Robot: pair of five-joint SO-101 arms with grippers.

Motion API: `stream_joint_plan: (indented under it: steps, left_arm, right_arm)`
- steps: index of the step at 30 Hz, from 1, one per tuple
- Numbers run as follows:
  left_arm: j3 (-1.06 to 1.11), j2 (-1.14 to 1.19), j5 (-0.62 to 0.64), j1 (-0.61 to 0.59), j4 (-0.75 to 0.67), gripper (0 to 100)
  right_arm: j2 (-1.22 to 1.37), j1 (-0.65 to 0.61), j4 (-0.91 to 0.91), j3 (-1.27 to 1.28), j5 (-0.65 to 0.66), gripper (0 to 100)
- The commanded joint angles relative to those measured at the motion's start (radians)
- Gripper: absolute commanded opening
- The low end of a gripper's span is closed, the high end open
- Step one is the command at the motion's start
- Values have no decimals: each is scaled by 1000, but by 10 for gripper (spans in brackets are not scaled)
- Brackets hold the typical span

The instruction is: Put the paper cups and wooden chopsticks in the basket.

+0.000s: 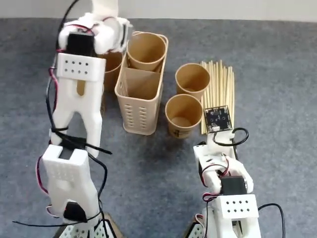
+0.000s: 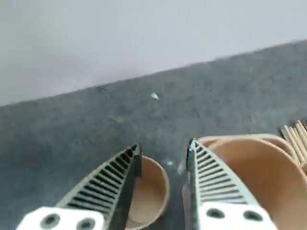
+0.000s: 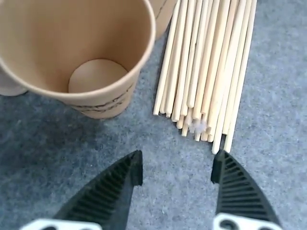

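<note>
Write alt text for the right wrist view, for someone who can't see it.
The right arm's open gripper hovers over grey carpet, pointed at the near ends of a bundle of wooden chopsticks. An empty brown paper cup stands upright beside the bundle.

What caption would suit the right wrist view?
Open black gripper facing a brown paper cup and pale wooden chopsticks.

Brown paper cup beside the tan slotted plastic basket: mostly hidden under my left arm. Pale wooden chopsticks cropped off-frame.
</note>
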Motion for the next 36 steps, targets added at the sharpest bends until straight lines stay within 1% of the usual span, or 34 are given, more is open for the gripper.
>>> stream_joint_plan:
  steps: [1, 4, 7, 8, 11, 13, 16, 20, 22, 26, 36]
  left_arm:
    - [-145, -68, -3, -97, 68, 181]
    - [-214, -110, -3, -170, 261, 181]
    - [-222, -122, -5, -237, 470, 181]
    - [-185, -122, -5, -265, 502, 181]
    - [7, -125, -12, -354, 491, 183]
    - [131, -120, -35, -386, 489, 183]
    - [309, -128, -34, -414, 485, 185]
    - [429, -130, -32, -421, 485, 185]
    - [452, -130, -32, -421, 483, 185]
    - [472, -130, -31, -417, 450, 185]
    - [499, -130, -32, -421, 407, 185]
  right_arm:
    - [-12, -5, -8, -8, 11, 238]
    - [-1, 1, 62, -38, 23, 238]
    - [101, -1, 142, -239, 14, 238]
    - [160, -1, 162, -303, 11, 238]
    - [374, -5, 205, -519, 11, 238]
    - [533, -2, 211, -667, 11, 238]
    - [745, -5, 225, -862, 9, 238]
    - [937, -21, 306, -1079, -77, 238]
    - [978, -45, 331, -1153, -87, 238]
    - [1010, -82, 328, -1165, -89, 238]
    - [1194, -77, 131, -1064, -89, 238]
